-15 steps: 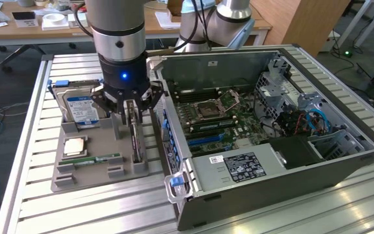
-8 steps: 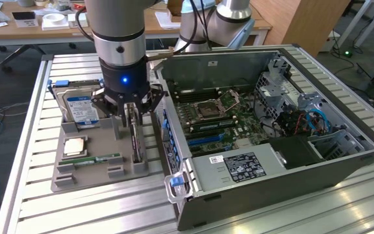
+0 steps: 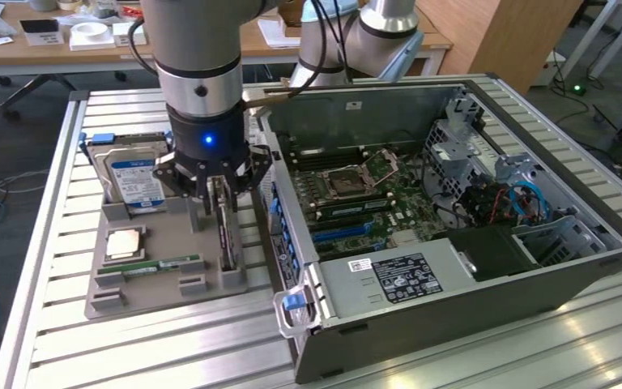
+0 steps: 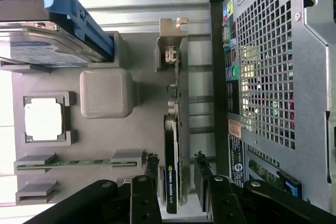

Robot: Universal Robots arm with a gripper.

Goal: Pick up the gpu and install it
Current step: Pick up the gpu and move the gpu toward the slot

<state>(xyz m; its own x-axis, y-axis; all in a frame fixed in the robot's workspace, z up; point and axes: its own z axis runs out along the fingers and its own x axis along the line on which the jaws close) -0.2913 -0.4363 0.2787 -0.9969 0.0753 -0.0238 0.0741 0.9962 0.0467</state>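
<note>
The gpu (image 3: pixel 227 237) stands on its long edge in a slot of the grey holder (image 3: pixel 171 284), beside the open computer case (image 3: pixel 570 275). My gripper (image 3: pixel 223 194) hangs straight down over the card. In the wrist view the gpu (image 4: pixel 173 140) shows as a thin black card with a metal bracket at its far end. There my gripper (image 4: pixel 176 163) is open, with one finger on each side of the card and a small gap on both sides. The motherboard (image 3: pixel 365 194) lies exposed inside the case.
The grey holder also carries a silver hard drive with a blue label (image 3: pixel 136 180), a CPU (image 3: pixel 125 241) and a green RAM stick (image 3: pixel 159 265). The case wall (image 4: pixel 273 77) stands close beside the card. Everything rests on a ribbed aluminium table (image 3: pixel 127 348).
</note>
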